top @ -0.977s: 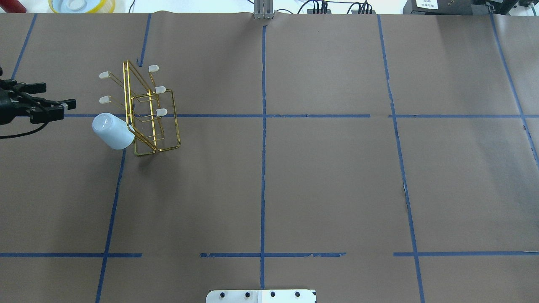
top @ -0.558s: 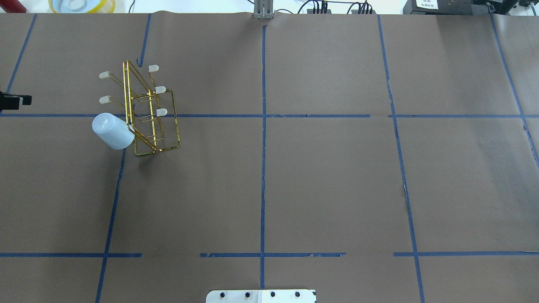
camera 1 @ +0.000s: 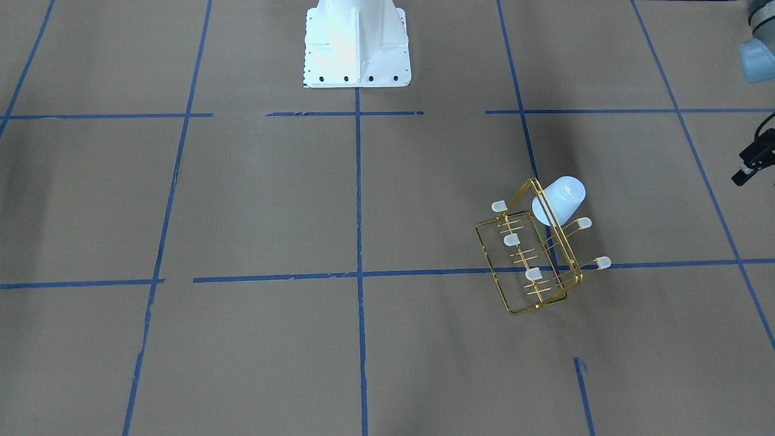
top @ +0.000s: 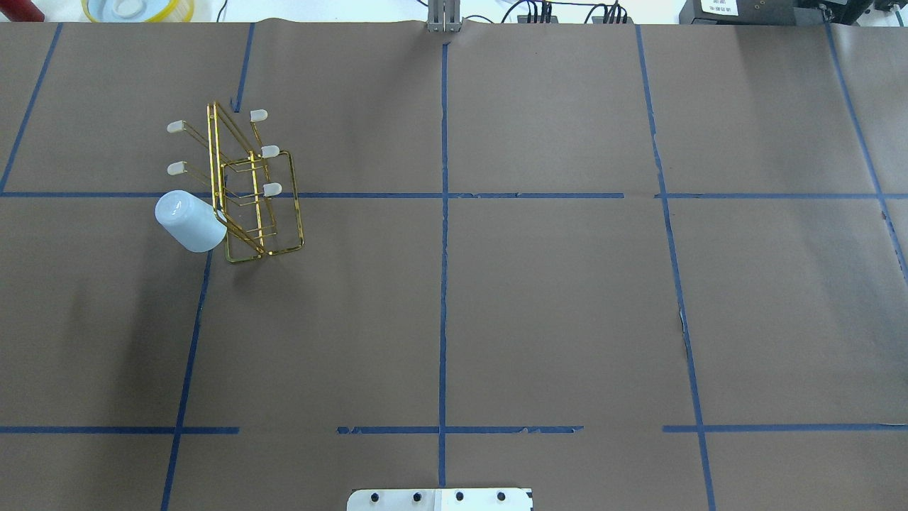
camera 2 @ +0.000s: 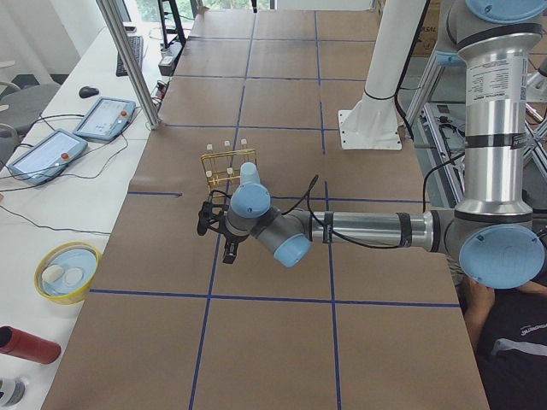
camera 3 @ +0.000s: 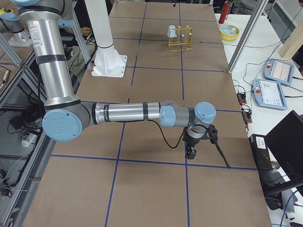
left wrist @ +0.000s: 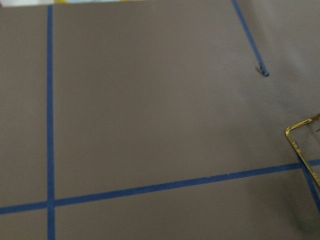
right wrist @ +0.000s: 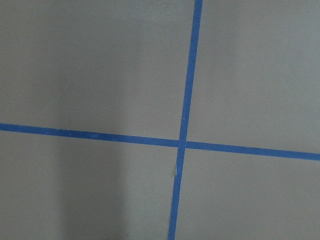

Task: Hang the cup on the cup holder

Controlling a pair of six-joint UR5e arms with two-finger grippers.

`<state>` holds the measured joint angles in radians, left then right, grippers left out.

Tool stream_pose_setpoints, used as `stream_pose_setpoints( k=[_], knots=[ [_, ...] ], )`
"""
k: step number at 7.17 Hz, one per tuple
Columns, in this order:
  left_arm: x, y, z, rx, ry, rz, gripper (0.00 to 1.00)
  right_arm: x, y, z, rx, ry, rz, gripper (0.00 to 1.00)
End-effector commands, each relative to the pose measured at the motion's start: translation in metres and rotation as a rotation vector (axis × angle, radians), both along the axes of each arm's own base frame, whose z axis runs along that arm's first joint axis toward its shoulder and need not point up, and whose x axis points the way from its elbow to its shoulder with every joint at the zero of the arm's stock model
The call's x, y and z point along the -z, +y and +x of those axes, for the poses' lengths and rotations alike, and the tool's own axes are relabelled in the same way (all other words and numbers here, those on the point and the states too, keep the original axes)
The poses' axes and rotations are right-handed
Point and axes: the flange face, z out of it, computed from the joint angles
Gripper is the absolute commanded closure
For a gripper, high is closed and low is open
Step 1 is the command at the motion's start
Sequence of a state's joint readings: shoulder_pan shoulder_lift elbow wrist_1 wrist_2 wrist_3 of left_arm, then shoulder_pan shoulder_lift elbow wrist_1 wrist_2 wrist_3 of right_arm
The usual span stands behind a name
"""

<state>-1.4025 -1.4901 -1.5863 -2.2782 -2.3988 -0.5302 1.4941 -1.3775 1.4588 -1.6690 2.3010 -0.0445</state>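
The cup (top: 189, 222) is hanging on the rack (top: 264, 234). The left claw (camera 2: 215, 235) and right claw (camera 3: 191, 150) are hovering apart from it, and both are open and empty.

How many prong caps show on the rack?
5. On the cup holder, three caps line the side away from the cup; two share the cup's side. A sixth may hide under it.

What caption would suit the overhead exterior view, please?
Pale cup hangs inverted on a prong of the gold wire rack.

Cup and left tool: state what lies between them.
Nothing stands between the cup and the left tool. The front-facing view shows only bare brown table paper there, crossed by one blue tape line.
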Motion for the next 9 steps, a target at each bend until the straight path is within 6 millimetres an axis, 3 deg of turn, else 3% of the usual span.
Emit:
stream_pose_setpoints(
  k=[1,2,3,6,9],
  knots=[
    [-0.039,0.005,-0.041,-0.085,-0.054,-0.004,0.00,0.000,0.000,0.000,0.000,0.000,0.000,0.00],
    [-0.049,0.007,-0.070,-0.098,-0.094,-0.003,0.00,0.001,-0.001,0.000,0.000,0.000,0.001,0.00],
    [-0.058,0.016,-0.113,-0.081,-0.130,0.016,0.00,0.000,0.000,0.000,0.000,0.000,0.000,0.00],
    [-0.070,0.018,-0.131,-0.094,-0.251,0.014,0.00,0.000,0.000,0.000,0.000,0.000,0.000,0.00],
    [-0.044,-0.004,-0.133,-0.125,-0.245,-0.068,0.00,0.000,0.000,0.000,0.000,0.000,0.000,0.00]
  ],
)
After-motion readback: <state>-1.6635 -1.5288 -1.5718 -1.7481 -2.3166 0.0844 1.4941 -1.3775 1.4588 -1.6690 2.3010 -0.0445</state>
